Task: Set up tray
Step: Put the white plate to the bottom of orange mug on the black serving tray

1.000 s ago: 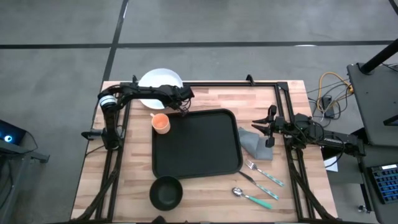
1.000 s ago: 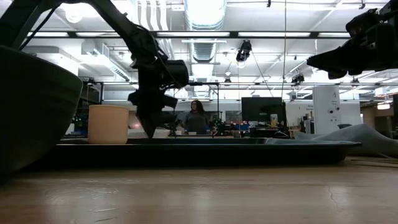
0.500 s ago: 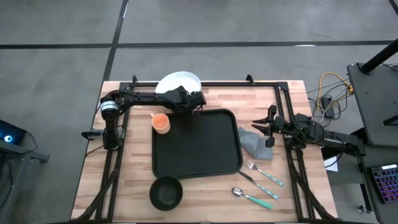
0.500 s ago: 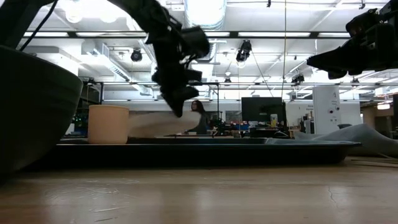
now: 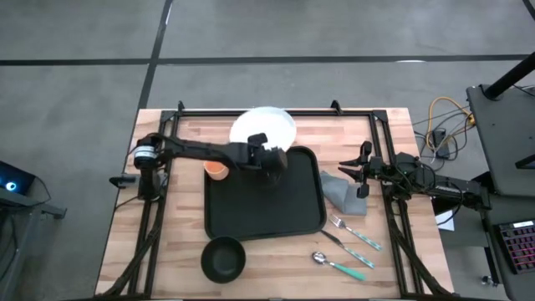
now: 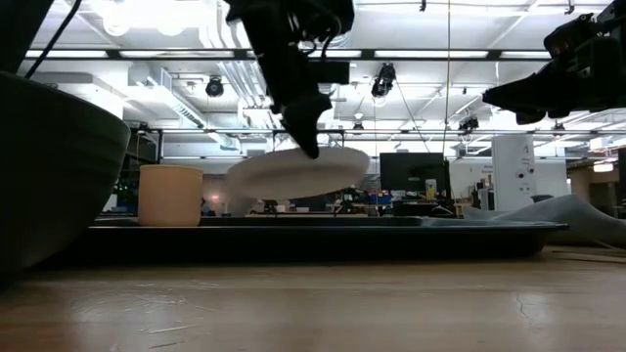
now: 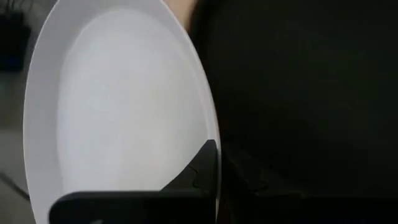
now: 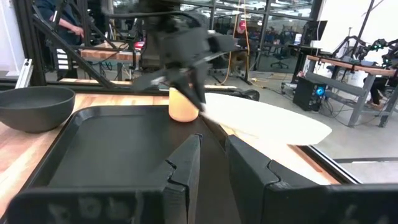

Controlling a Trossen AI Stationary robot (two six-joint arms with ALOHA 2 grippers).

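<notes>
A: Where does the tray (image 5: 264, 196) sit?
B: Flat in the middle of the wooden counter (image 5: 181, 242), its black surface bare but for an orange cup in its far left corner.

A: And the left pincer (image 5: 269, 156)?
B: Over the tray's far edge, pinching the rim of a white plate (image 5: 263, 128). The plate hangs in the air, tilted, partly over the tray's far rim and partly beyond it; the low view shows it clear of the tray.

A: What lies around the tray?
B: A dark bowl (image 5: 223, 258) near its front left corner, a grey cloth (image 5: 340, 193) beside its right edge, and a fork (image 5: 354, 233) and spoon (image 5: 338, 266) towards the front right.

A: The right pincer (image 5: 365, 170)?
B: Above the cloth at the counter's right side, fingers spread, holding nothing.
</notes>
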